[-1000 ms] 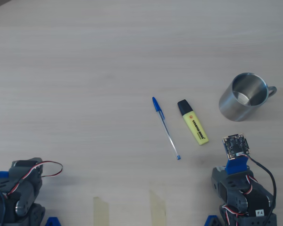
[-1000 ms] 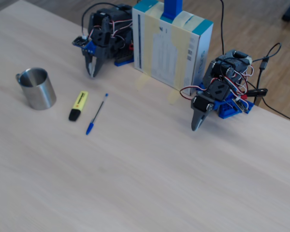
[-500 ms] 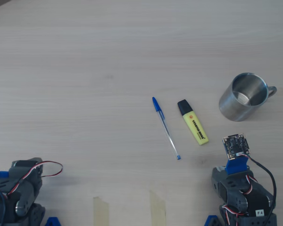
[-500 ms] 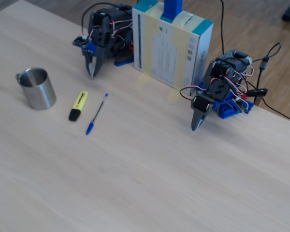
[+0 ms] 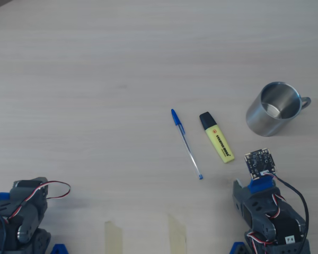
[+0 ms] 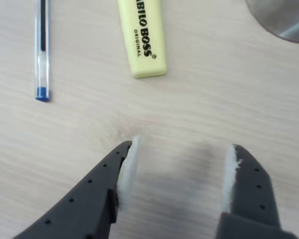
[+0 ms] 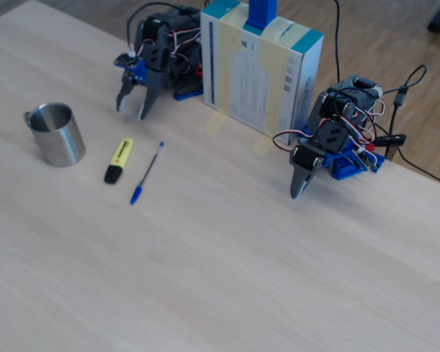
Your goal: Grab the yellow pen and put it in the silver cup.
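Observation:
The yellow pen (image 5: 218,137) is a pale-yellow highlighter with a black cap, lying flat on the wooden table. The silver cup (image 5: 272,108) stands upright to its right in the overhead view, handle pointing right. In the wrist view my gripper (image 6: 182,169) is open and empty, hovering over bare table just short of the pen's yellow end (image 6: 142,42); the cup's edge (image 6: 284,17) shows at top right. In the fixed view the gripper (image 7: 132,111) points down behind the pen (image 7: 119,160), and the cup (image 7: 56,134) is at the left.
A thin clear ballpoint with a blue cap (image 5: 186,143) lies beside the highlighter. A second arm (image 7: 330,143) rests at the table's far edge. A blue-and-white box (image 7: 260,70) stands between the arms. Two tape strips (image 5: 176,233) mark the far edge.

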You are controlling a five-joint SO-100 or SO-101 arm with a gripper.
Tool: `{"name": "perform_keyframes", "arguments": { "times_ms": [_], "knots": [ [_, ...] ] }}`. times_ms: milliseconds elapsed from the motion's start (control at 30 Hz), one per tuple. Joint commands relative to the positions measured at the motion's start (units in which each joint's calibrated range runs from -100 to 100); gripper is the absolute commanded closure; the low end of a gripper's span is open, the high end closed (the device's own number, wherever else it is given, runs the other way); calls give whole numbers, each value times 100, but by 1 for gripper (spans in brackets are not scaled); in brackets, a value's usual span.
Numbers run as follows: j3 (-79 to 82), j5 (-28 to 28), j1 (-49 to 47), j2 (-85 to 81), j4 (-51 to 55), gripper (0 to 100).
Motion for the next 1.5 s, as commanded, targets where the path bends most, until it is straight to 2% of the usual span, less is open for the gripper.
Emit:
{"name": "perform_keyframes", "arguments": {
  "times_ms": [0,100,233,833,1233,1467],
  "knots": [
    [-101,-144,-77,8,-252,64],
    [-101,-337,-199,17,-252,59],
    [-164,-368,-330,283,-416,59],
    [-1289,-357,-662,3416,-2741,59],
    [-1833,-331,-688,5445,-4800,59],
    [-2377,-321,-714,6276,-5100,59]
  ]
}}
